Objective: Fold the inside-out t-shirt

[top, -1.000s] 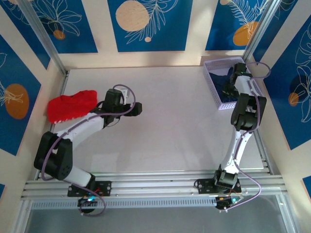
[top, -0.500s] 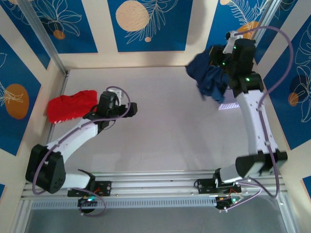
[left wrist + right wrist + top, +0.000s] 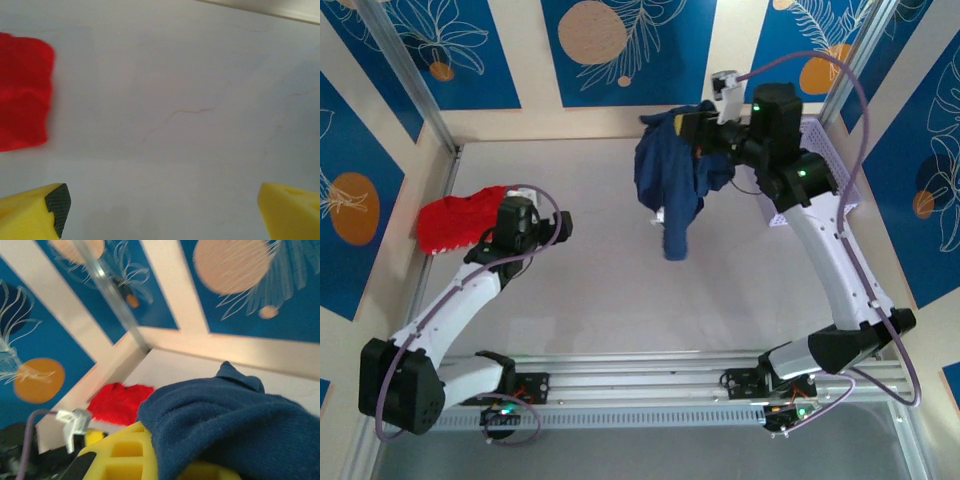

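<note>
The inside-out t-shirt point(image 3: 672, 180) is a dark navy bunch hanging in the air over the back middle of the table, one end trailing down. My right gripper point(image 3: 705, 135) is shut on its top. In the right wrist view the navy cloth point(image 3: 240, 425) fills the space over the yellow finger point(image 3: 120, 455). My left gripper point(image 3: 562, 226) hovers low over the table's left part, well left of the shirt. It is open, its yellow fingers point(image 3: 35, 215) wide apart over bare table with nothing between them.
A bright red garment point(image 3: 455, 220) lies crumpled at the left edge of the table, just behind my left arm, and shows as the red garment point(image 3: 22, 92) in the left wrist view. A lilac basket point(image 3: 785, 218) stands at the back right, partly behind my right arm.
My right arm has lifted the navy shirt out of the basket and swung it left over the table. My left gripper has drawn back to the left, still open.
</note>
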{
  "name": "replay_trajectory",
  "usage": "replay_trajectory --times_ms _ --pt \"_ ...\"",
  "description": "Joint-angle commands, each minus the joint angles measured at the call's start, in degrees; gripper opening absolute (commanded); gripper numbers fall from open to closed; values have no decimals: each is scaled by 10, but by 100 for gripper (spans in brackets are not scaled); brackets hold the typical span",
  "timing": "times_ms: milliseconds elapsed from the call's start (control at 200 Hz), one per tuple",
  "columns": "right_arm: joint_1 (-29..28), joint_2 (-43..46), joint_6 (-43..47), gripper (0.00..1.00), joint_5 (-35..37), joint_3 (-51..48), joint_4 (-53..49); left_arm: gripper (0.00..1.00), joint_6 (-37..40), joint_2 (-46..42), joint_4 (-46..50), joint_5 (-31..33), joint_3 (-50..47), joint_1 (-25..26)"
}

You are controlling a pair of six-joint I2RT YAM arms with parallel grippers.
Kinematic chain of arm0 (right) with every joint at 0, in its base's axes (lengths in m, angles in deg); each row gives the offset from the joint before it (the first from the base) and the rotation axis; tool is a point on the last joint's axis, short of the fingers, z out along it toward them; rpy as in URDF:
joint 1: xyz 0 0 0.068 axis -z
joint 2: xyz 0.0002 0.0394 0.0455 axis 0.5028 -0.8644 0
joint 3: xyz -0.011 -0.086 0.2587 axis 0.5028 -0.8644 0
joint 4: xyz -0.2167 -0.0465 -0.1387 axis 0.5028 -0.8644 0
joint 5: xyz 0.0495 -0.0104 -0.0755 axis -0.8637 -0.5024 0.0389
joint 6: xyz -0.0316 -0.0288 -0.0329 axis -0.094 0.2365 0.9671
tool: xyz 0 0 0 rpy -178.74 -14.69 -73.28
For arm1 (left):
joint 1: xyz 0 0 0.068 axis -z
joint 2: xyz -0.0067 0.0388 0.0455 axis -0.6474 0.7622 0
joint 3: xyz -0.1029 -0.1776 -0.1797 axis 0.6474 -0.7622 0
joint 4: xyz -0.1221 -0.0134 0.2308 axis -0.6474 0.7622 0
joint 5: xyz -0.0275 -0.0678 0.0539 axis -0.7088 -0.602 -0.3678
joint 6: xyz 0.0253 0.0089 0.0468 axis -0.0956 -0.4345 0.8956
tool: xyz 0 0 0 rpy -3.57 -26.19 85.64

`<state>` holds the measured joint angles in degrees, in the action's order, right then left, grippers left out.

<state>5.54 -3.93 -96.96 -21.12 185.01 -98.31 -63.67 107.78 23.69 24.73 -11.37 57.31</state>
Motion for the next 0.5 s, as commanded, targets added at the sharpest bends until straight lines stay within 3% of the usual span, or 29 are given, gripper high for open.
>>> replay_trajectory --times_ms 0,180,315,435,495 --pt "-46 -22 -33 0 -43 15 0 97 -11 -27 33 41 -16 -24" --pt "-92 -53 -59 0 -58 -7 -7 97 -19 -51 45 48 -25 -33" --pt "-82 -81 -49 0 -8 -33 -35 96 -24 -75 53 43 -29 -32" --pt "-42 -140 -26 7 30 -61 -56 96 -26 -96 63 32 -34 -32" --pt "-12 -192 -10 21 36 -54 -80 96 -32 -104 61 17 -41 -31"
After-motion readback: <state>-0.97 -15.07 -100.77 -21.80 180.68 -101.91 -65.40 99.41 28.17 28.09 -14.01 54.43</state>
